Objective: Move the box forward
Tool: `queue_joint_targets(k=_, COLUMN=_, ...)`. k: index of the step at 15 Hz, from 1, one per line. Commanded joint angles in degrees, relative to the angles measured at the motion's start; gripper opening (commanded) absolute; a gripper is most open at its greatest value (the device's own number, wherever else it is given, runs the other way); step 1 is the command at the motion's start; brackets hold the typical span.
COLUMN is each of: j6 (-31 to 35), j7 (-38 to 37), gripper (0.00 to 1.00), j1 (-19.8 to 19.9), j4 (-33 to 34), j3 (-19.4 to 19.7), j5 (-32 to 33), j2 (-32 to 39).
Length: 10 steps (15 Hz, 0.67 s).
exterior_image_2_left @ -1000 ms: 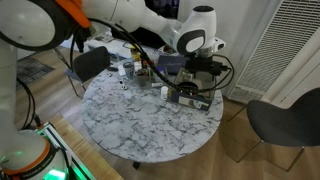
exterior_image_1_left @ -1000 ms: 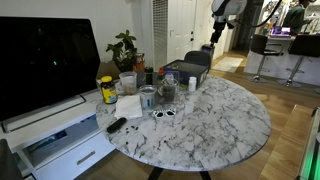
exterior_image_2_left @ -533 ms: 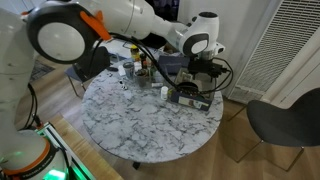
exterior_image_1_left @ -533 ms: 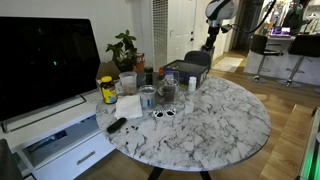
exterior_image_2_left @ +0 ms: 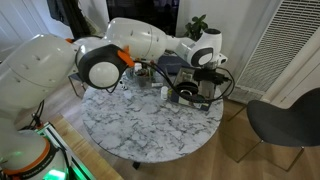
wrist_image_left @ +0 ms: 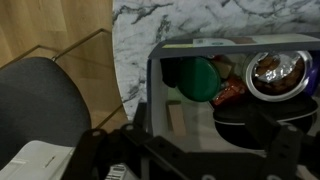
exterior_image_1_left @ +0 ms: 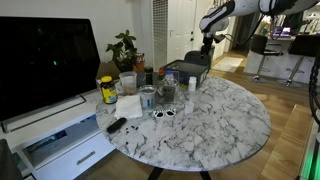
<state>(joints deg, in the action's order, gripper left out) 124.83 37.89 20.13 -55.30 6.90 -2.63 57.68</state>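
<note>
The box (exterior_image_1_left: 186, 70) is wide, low and dark grey-blue, and stands at the far edge of the round marble table (exterior_image_1_left: 215, 120). It also shows in an exterior view (exterior_image_2_left: 172, 65), partly behind the arm. In the wrist view the box (wrist_image_left: 156, 75) is open-topped and holds a green round thing (wrist_image_left: 197, 78), a red packet and a round jar. My gripper (exterior_image_1_left: 209, 42) hangs just above and behind the box; it also shows in an exterior view (exterior_image_2_left: 205, 88). In the wrist view its dark fingers (wrist_image_left: 195, 152) are spread wide and hold nothing.
Jars, bottles and a yellow-labelled jar (exterior_image_1_left: 107, 90) stand on the table near the box. A dark chair (wrist_image_left: 40, 100) stands beside the table edge, another dark chair (exterior_image_2_left: 285, 120) off to one side. A potted plant (exterior_image_1_left: 125, 45) and a white unit (exterior_image_1_left: 55, 140) stand by the table.
The arm has come down and toward the box from high up; the gripper now hangs close over the box's far end. The box has not moved.
</note>
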Motion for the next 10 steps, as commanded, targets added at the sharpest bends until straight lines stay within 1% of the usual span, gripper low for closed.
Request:
queue_joint_targets(k=1, j6=-4.5, j7=-1.9, gripper=1.0, j1=1.2, j4=13.9, j3=0.6, j5=0.0, j2=9.8)
queue_joint_targets(k=3, j6=-5.4, j7=-3.3, gripper=1.0, j1=1.6, j4=18.1, j3=1.1, j5=0.0, j2=13.2)
queue_joint_targets(k=6, j6=-5.4, j7=-5.0, gripper=1.0, j1=2.2, j4=22.2, j3=1.4, j5=-0.3, j2=16.7)
queue_joint_targets(k=7, j6=-4.5, j7=-5.6, gripper=1.0, j1=3.1, j4=21.9, j3=-0.9, j5=1.5, j2=16.8)
queue_joint_targets(k=10, j6=-4.3, j7=-7.4, gripper=1.0, j1=3.8, j4=25.2, j3=-2.0, j5=1.1, j2=19.6)
